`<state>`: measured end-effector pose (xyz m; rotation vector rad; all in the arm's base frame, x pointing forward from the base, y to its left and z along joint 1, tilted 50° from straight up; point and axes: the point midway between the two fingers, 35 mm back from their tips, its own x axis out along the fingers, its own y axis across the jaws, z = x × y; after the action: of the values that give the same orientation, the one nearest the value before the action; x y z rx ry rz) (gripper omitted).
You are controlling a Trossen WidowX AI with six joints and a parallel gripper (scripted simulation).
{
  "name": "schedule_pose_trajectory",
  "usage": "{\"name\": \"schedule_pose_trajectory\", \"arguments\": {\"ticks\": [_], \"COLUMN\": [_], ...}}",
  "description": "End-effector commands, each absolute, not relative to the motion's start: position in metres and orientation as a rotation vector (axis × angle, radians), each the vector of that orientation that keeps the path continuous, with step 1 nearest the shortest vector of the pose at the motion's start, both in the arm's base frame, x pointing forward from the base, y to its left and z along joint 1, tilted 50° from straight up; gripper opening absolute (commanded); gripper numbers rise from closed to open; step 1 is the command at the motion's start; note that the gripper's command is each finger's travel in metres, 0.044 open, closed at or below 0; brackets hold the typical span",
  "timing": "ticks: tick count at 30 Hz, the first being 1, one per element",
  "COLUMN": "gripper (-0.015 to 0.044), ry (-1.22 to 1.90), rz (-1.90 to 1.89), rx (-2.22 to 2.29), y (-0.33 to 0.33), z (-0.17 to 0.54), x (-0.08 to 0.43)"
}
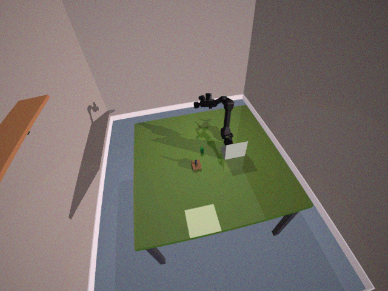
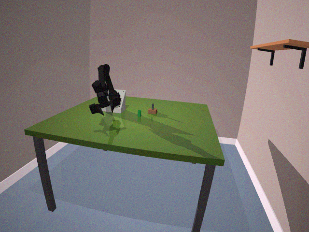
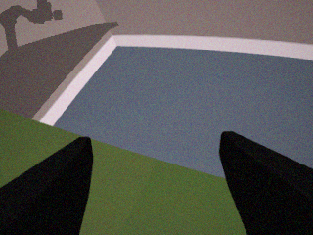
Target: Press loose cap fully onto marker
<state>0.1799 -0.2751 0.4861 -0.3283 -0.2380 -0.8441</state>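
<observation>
The green cap [image 1: 202, 151] [image 2: 139, 113] stands alone on the green table [image 1: 162, 194] [image 2: 82, 135]. The dark marker [image 1: 196, 162] [image 2: 152, 106] stands upright in the brown holder block [image 1: 196, 167] [image 2: 152, 111], a short way from the cap, with no cap on it. My gripper [image 2: 107, 113] [image 3: 156, 145] is open and empty, its two black fingers well apart. It hangs above the table, well away from the cap and the marker, to the left and nearer the camera in the exterior view. The wrist view shows neither cap nor marker.
The arm's white base block [image 1: 236, 151] [image 2: 122, 105] stands on the table. A pale square [image 1: 202, 221] lies at the table edge in the top view. An orange shelf [image 1: 25, 120] [image 2: 279, 44] is on the wall. The wrist view shows the table edge, blue floor and white skirting.
</observation>
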Motion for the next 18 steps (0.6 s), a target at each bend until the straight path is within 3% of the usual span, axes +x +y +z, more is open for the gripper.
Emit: {"name": "schedule_pose_trajectory", "arguments": {"ticks": [1, 10, 18], "gripper": [0.025, 0.025, 0.025], "ry": [-0.161, 0.148, 0.501], "rz": [-0.782, -0.717, -0.8], "rx": [-0.037, 0.547, 0.824], "y": [-0.281, -0.239, -0.154], "z": [0.436, 0.307, 0.199], "x": [0.222, 0.311, 0.342]}}
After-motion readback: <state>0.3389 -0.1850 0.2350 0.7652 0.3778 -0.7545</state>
